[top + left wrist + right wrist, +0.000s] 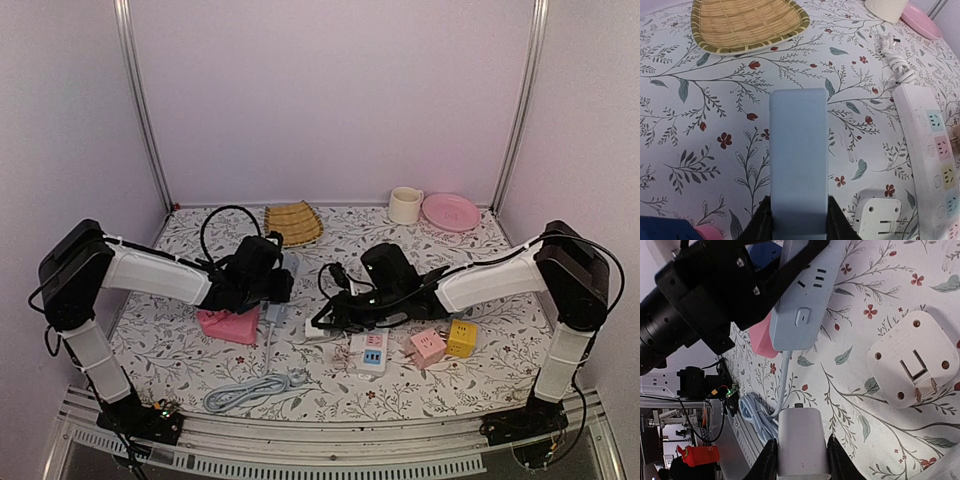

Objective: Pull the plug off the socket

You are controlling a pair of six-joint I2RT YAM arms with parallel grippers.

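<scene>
The socket (932, 150), a long white strip with pastel outlet panels, lies flat on the table at the right edge of the left wrist view. Under the right arm only its end (316, 330) shows from above. My right gripper (802, 460) is shut on the plug (800, 432), a white block held above the tablecloth and touching no strip. My left gripper (798, 222) is shut on a slimmer grey-blue strip (798, 160), which also appears top centre in the right wrist view (805, 305). From above, the left gripper (272, 290) and right gripper (335, 312) sit close together mid-table.
A white adapter (880, 220) lies prongs-up between the two strips. A pink cube (428, 348) and a yellow cube (461, 338) sit front right. There are also a pink block (230, 325), a coiled cable (250, 392), a woven tray (293, 222), a mug (405, 205) and a pink plate (450, 211).
</scene>
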